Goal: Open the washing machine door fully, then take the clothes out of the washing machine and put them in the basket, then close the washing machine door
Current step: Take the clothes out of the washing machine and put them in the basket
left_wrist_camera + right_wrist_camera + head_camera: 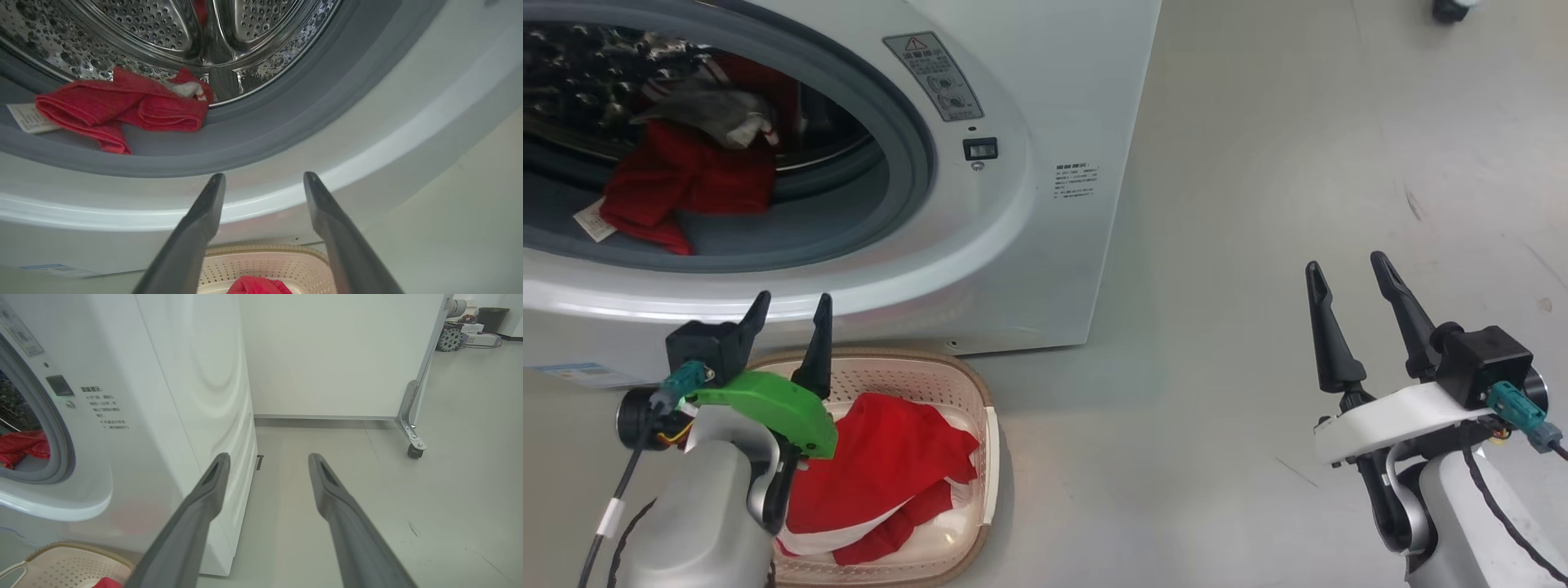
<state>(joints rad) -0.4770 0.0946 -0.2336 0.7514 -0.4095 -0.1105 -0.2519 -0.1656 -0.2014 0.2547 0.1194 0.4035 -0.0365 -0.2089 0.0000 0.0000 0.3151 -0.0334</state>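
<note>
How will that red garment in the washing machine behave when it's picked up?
Probably floppy: the red garment lies in soft folds, so it should droop from a pinch. Likely light, being thin cloth. It may drag on the grey rubber ring it partly rests on.
</note>
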